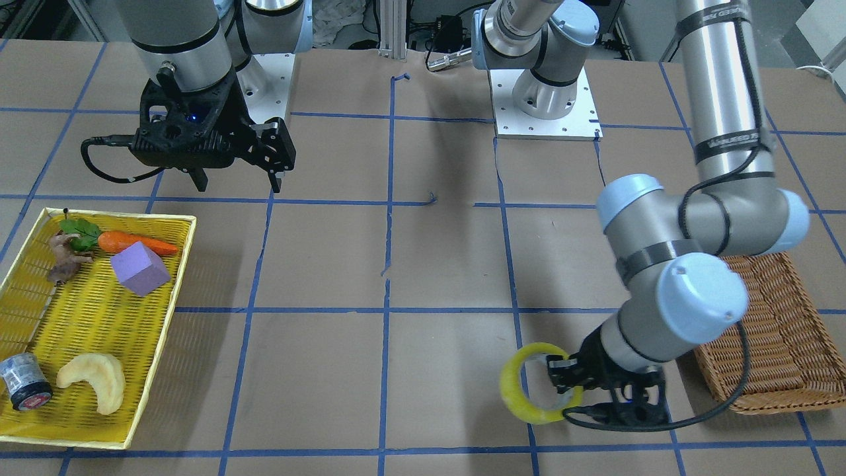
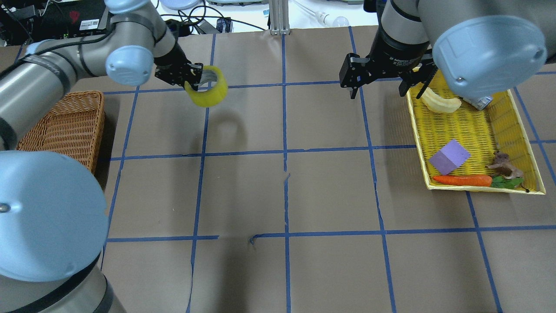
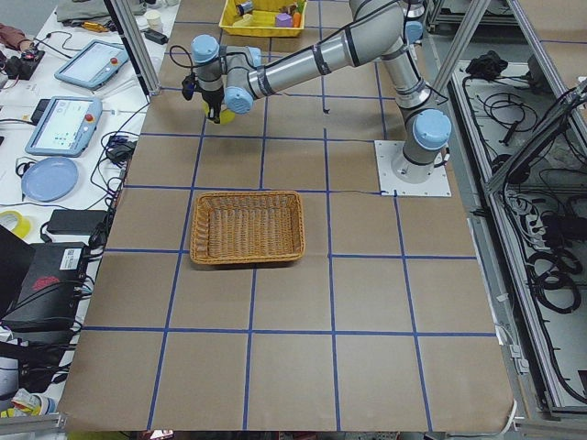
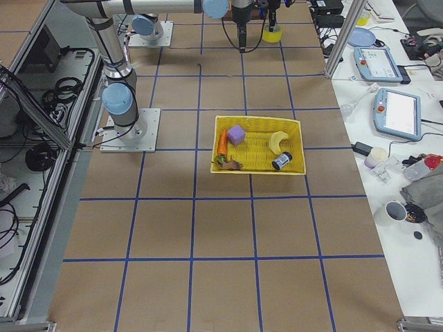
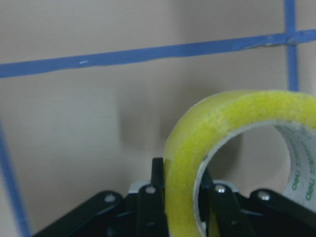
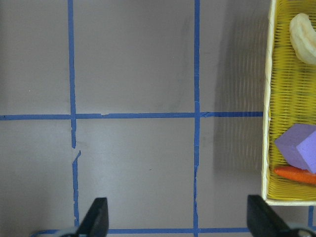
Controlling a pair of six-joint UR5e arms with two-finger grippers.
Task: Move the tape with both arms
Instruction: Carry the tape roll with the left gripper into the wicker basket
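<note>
The yellow tape roll (image 1: 523,398) hangs in the air above the table, on the far side from the robot's base. My left gripper (image 1: 563,385) is shut on its wall, one finger inside the ring and one outside. The overhead view shows the tape (image 2: 209,93) in the left gripper (image 2: 192,79), with its shadow on the paper below. In the left wrist view the tape (image 5: 197,148) stands on edge between the fingers (image 5: 147,200). My right gripper (image 1: 236,177) is open and empty, hovering just beside the yellow tray (image 1: 86,324). It also shows in the overhead view (image 2: 377,89).
The yellow tray (image 2: 473,130) holds a purple block (image 2: 449,157), a carrot (image 2: 462,180), a pale banana and a small grey-black cylinder (image 1: 24,382). A brown wicker basket (image 2: 65,126) sits under the left arm.
</note>
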